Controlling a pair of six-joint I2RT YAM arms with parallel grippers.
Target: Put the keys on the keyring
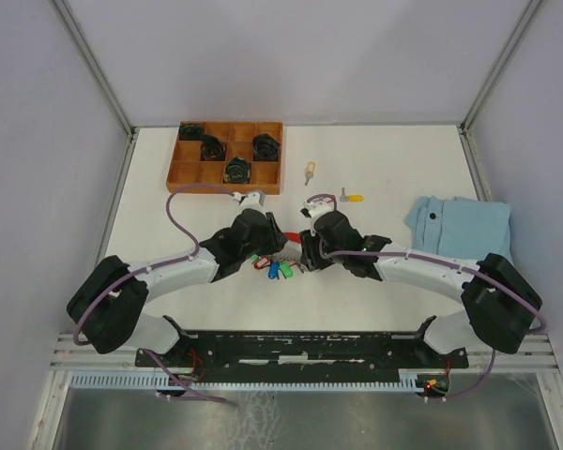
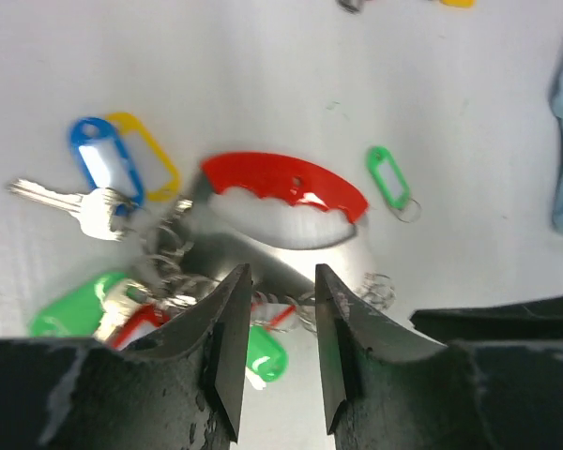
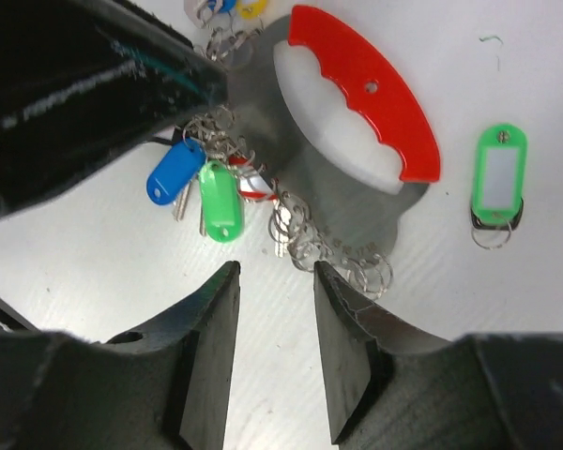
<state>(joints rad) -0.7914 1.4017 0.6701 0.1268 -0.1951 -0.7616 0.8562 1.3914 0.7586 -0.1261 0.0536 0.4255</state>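
The keyring (image 1: 274,267) lies on the table between both grippers: a red curved strap (image 2: 286,183) on a grey metal band (image 2: 263,251), with blue (image 2: 98,159), yellow and green tags. My left gripper (image 2: 279,281) is open, its fingers still above the band's small rings and a green tag (image 2: 263,352). My right gripper (image 3: 275,274) is open just short of the rings (image 3: 357,258), with nothing between its fingers. A loose green tag (image 3: 499,173) lies beside the strap. Two keys with yellow tags (image 1: 310,171) (image 1: 353,198) lie farther back.
A wooden compartment tray (image 1: 263,176) with black parts stands at the back left. A folded blue cloth (image 1: 460,225) lies at the right. The left arm's dark body (image 3: 75,84) fills the right wrist view's upper left.
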